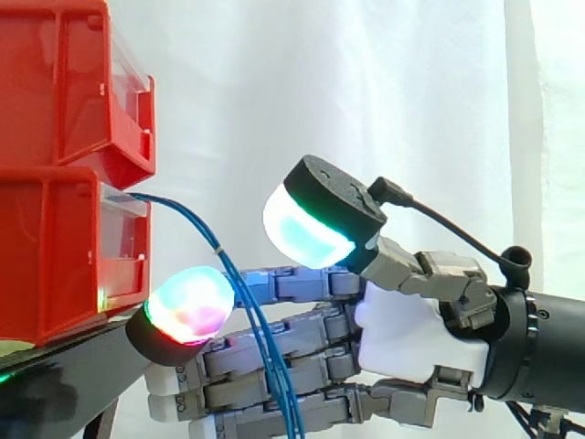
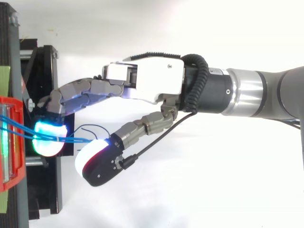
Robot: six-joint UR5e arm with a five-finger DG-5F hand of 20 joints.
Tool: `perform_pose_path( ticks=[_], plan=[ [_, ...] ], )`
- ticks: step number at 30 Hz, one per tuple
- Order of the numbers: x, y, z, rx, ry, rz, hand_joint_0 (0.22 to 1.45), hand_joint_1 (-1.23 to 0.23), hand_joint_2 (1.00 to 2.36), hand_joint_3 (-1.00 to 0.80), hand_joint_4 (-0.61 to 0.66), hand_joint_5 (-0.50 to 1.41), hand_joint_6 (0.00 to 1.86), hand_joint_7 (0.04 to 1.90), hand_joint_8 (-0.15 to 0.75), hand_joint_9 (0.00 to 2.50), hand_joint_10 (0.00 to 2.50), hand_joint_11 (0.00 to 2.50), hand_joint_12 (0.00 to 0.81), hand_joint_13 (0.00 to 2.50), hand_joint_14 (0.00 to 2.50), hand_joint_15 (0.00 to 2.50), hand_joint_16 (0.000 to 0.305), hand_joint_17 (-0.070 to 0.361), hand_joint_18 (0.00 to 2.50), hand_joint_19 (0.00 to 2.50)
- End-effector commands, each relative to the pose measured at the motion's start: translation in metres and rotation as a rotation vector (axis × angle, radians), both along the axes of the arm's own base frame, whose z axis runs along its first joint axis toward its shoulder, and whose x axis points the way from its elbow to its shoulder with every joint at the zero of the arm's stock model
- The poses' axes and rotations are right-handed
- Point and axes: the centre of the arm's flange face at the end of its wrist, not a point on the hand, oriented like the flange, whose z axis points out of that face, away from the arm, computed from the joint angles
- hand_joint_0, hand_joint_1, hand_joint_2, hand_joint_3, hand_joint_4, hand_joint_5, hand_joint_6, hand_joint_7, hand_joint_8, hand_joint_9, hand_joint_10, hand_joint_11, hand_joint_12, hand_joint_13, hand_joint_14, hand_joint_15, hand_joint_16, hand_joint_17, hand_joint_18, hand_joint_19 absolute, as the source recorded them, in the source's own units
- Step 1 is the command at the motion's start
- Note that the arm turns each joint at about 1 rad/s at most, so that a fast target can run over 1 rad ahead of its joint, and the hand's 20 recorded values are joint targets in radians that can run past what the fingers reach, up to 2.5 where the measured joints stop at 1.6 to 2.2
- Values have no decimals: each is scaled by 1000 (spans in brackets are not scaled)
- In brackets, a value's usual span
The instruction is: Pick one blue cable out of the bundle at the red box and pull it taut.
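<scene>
Thumb pad (image 1: 306, 229) up front, hand (image 1: 407, 334) spread open, nothing pinched. Blue cables (image 1: 216, 245) between it and fingers (image 1: 302, 283): nip one only, draw steadily off red box (image 1: 55, 247).

Ahead of the hand (image 1: 402, 329): two stacked red bins (image 1: 55, 256) on a black stand (image 1: 64, 366) close the way. Fingertips (image 1: 187, 306) sit at the stand's edge, just short of the lower bin's front.

Thumb side: blue cables (image 1: 219, 250) leave the lower bin's front, arc outward and drop across the straight fingers. In the top view they run into the gap between fingers and thumb, so a sweep there meets them.

Above the hand: open air, with the upper bin's lip ahead.

Far side: white curtain (image 1: 366, 91); clearance cannot be judged.

Back along the arm: free.
</scene>
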Motion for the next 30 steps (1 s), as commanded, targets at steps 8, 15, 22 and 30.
perform_pose_path(
  ticks=[8,15,22,30],
  plan=[
    [-2,-11,0,0,7,-13,599,-694,1013,-320,175,-132,550,1213,283,485,3,96,372,315,3,91,55,124,245,41],
    [2,-7,6,-2,-8,-8,596,-697,1011,-344,180,-141,586,1148,283,481,1,102,372,313,3,97,55,124,246,52],
    [3,-5,7,-10,-8,-9,598,-699,1012,-331,182,-146,624,1095,285,490,2,103,374,323,3,103,55,124,256,50],
    [3,-3,7,-10,-8,-8,618,-706,1017,-246,152,-174,736,946,282,493,3,132,374,331,3,106,55,124,274,48]
  ],
)
